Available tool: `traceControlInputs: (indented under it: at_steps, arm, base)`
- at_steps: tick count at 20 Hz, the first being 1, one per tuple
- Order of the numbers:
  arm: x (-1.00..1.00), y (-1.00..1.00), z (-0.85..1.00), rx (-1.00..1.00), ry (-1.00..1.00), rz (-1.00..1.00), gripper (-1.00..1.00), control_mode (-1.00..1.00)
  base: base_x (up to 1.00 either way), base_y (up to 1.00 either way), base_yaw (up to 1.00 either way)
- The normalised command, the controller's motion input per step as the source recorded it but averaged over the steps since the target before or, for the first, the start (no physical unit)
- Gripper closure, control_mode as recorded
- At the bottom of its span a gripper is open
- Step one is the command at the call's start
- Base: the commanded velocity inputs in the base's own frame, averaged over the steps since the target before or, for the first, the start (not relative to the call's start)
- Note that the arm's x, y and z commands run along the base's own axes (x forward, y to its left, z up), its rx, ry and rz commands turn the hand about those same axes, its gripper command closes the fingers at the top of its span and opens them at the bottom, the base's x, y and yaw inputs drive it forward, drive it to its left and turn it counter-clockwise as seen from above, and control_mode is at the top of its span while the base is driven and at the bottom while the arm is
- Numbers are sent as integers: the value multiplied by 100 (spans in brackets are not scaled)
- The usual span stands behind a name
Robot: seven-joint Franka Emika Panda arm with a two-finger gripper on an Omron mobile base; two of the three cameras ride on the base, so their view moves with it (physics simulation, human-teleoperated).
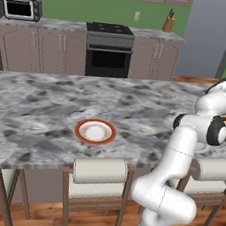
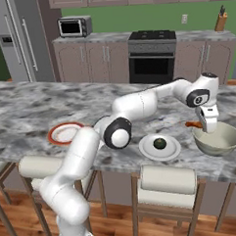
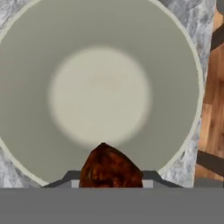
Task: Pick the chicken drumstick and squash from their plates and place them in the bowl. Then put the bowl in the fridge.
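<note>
My gripper (image 2: pixel 208 126) hangs just over the near-left rim of the cream bowl (image 2: pixel 220 140), shut on the brown chicken drumstick (image 2: pixel 193 124), whose end sticks out to the left. In the hand view the drumstick (image 3: pixel 109 168) sits between the fingers of the gripper (image 3: pixel 110 180), and the empty bowl (image 3: pixel 100 92) lies directly below. The dark green squash (image 2: pixel 160 143) rests on a plain white plate (image 2: pixel 150 152) left of the bowl. An empty red-rimmed plate (image 2: pixel 65 133) lies further left, also seen in the left base view as the red-rimmed plate (image 1: pixel 95 132).
The grey fridge (image 2: pixel 22 39) stands at the back left, beyond the marble island counter (image 2: pixel 31 112). A black oven (image 2: pixel 152 64), a toaster oven (image 2: pixel 74 26) and a knife block (image 2: pixel 221 20) line the back wall. Stools (image 2: pixel 167 183) stand along the island's near edge.
</note>
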Motion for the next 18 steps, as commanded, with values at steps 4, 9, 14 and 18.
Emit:
traceControlInputs:
  at_steps: [4, 9, 14, 18]
  arm:
    - [30, -16, -20, 0, 1, -1, 100, -100]
    - [23, -11, -15, 1, 9, -3, 100, -100]
    - [29, -11, -22, 0, 17, -4, 100, -100]
    - [15, -14, -12, 5, 13, -2, 100, -100]
  base:
    - [0, 0, 0]
    - [0, 0, 0]
    - [0, 0, 0]
    - [0, 0, 0]
